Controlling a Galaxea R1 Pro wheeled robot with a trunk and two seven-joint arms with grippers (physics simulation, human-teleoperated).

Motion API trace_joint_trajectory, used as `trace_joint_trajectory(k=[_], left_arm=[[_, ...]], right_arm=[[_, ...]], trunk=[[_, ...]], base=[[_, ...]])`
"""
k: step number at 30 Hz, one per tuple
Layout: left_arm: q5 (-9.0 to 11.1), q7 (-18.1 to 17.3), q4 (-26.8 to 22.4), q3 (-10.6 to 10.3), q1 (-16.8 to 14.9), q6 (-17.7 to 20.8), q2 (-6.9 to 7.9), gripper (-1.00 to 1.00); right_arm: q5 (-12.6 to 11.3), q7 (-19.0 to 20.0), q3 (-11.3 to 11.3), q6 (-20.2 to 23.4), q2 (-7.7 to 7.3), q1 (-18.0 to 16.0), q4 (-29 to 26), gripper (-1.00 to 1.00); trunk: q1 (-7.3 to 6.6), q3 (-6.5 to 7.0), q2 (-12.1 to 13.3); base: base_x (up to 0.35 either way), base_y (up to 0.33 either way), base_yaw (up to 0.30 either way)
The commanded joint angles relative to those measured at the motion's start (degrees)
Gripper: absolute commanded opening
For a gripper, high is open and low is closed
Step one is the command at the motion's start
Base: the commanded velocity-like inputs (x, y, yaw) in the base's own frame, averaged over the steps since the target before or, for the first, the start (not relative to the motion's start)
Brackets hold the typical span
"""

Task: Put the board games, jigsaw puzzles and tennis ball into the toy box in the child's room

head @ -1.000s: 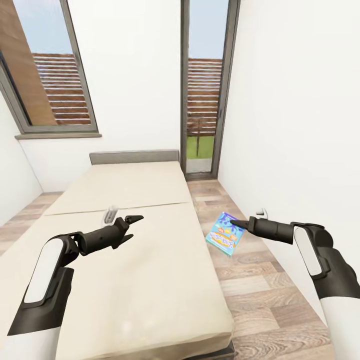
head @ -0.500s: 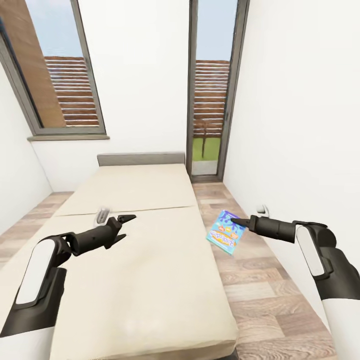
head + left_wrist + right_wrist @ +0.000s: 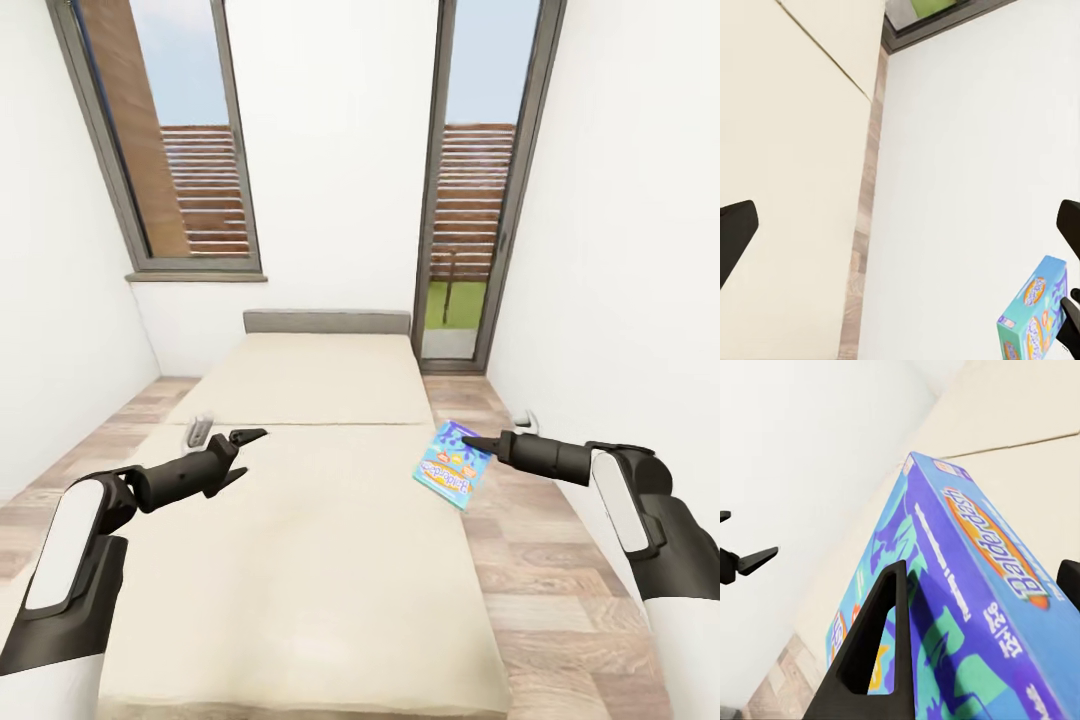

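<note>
While the low, wide bed with the plain beige mattress is lying spread beneath the left arm, the right gripper is pinching a flat blue and turquoise "Balderdash" board-game box by its upper edge, so it is hanging tilted beside the mattress edge, over the wood-plank floor – a light, stiff, probably slick carton, likely to be pivoting in an edge grip. The left gripper is hovering empty, jaws apart
</note>
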Motion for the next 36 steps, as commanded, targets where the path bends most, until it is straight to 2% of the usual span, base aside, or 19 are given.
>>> trace_joint_trajectory(k=[1, 14, 28, 36], left_arm=[[0.6, 0.6, 0.0, 0.0, -0.1, 0.2, -0.02, 1.0], [0.6, 0.6, 0.0, 0.1, 0.0, 0.2, 0.0, 1.0], [0.4, 0.5, -0.6, -0.1, 2.4, 0.0, -0.14, 1.0], [0.6, 0.6, -0.8, -0.1, 2.0, -0.2, -0.23, 1.0]], right_arm=[[0.2, 0.3, -0.1, 0.2, -0.01, 0.0, 0.0, -1.0], [0.3, 0.2, 0.0, 0.2, 0.04, -0.1, 0.0, -1.0], [0.5, 0.0, 0.0, 0.2, 0.48, -0.1, 0.4, -1.0], [0.5, 0.0, 0.0, 0.2, 0.57, -0.1, 0.4, -1.0]], trunk=[[-0.23, 0.16, 0.4], [-3.09, 3.0, 5.6], [-3.09, 3.18, 5.6], [-4.84, 4.62, 8.8]], base=[[0.0, 0.0, 0.275], [0.0, 0.0, 0.272], [0.097, 0.0, 0.285], [0.01, 0.0, 0.295]])
